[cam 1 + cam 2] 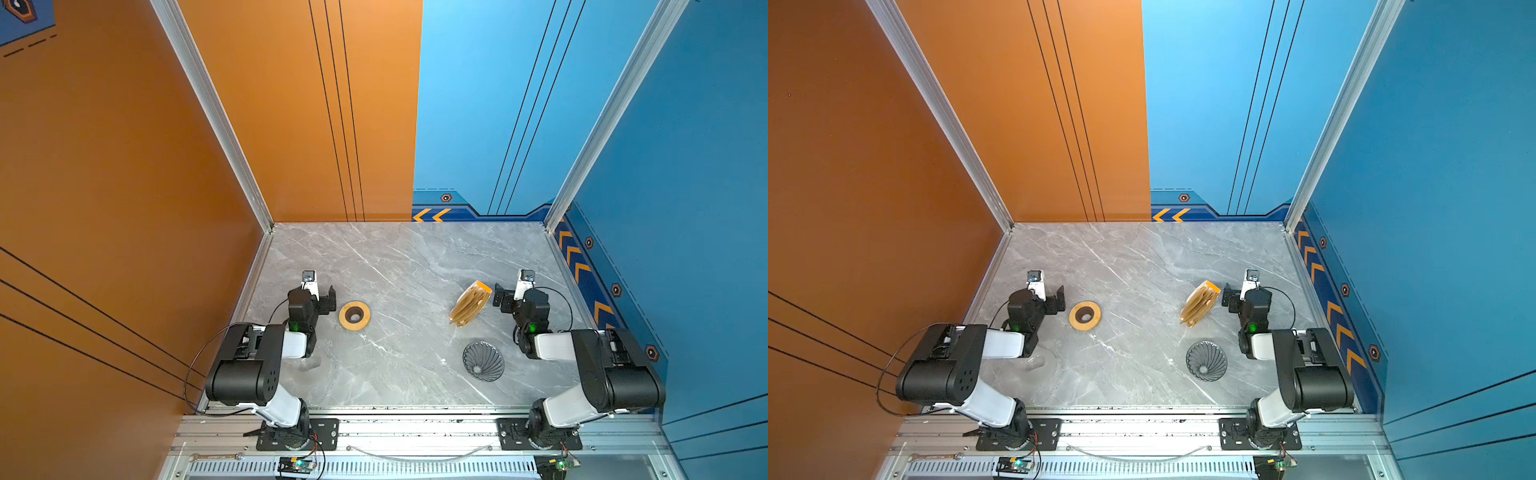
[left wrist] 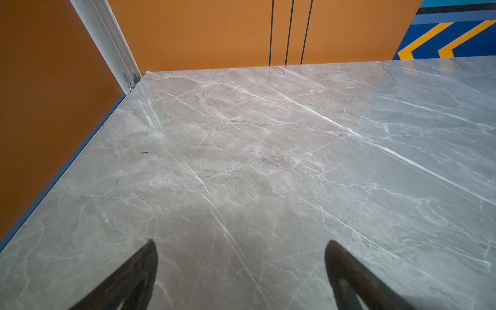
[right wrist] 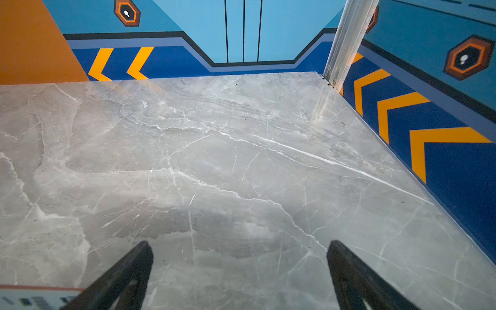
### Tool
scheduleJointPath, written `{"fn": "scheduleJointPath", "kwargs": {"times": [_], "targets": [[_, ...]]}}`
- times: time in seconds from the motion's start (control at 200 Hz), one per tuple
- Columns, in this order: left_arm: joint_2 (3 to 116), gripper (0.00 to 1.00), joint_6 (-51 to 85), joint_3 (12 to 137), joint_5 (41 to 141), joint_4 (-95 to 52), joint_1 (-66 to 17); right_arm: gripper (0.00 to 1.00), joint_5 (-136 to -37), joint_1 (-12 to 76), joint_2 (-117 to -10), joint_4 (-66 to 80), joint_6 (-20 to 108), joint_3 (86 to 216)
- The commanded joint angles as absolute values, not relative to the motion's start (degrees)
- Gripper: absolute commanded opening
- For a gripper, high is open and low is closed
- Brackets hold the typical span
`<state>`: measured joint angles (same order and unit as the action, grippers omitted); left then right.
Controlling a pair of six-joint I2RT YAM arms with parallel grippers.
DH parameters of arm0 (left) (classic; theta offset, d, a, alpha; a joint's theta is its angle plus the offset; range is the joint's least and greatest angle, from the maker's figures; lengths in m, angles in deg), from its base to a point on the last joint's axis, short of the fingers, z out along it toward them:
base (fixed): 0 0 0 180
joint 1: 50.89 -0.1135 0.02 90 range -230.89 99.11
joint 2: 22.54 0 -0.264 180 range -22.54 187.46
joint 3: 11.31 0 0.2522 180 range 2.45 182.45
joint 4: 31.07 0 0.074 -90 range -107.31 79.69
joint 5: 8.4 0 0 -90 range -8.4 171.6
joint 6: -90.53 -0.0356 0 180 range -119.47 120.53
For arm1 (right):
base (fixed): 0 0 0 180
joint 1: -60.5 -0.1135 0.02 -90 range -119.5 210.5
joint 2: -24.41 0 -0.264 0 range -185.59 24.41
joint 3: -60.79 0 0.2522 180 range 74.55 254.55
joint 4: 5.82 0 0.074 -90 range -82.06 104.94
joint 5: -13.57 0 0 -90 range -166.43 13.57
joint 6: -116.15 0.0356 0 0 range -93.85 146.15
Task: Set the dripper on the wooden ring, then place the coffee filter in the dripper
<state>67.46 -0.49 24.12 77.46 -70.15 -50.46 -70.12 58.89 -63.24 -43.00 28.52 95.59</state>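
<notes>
Nearest the arm bases, the dripper (image 1: pixel 483 360) is sitting wide end up on the marble table (image 1: pixel 395 386), R side, w/ its spiral ribs and centre hole showing in both top views. It's lying close to the R arm's wrist.

Further back, the clear packet (image 1: pixel 468 303) of stacked brown filters is lying just beside the R gripper (image 1: pixel 500 298), apart from the dripper. Filters are showing only as that stack; can't tell if a single one is loose.

Opposite, L side, the wooden ring (image 1: pixel 354 316) is lying flat just beside the L gripper (image 1: pixel 328 300).

Both grippers are standing spread wide and gripping nothing. In the wrist views only bare marble is showing btwn the fingers (image 2: pixel 142 268) (image 3: pixel 139 268).
</notes>
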Motion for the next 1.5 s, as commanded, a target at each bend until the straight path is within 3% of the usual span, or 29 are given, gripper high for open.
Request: {"fn": "scheduleJointPath", "kwargs": {"times": [0.0,1.492], "targets": [[66.9,0.98,-0.2,24.3,78.1,-69.6,-50.1,1.0,-68.7,58.6,-63.5,-41.5,29.1,96.5],[66.9,0.98,0.6,24.3,80.9,-69.6,-51.5,1.0,-68.7,58.7,-63.5,-41.6,29.2,96.5]]}}
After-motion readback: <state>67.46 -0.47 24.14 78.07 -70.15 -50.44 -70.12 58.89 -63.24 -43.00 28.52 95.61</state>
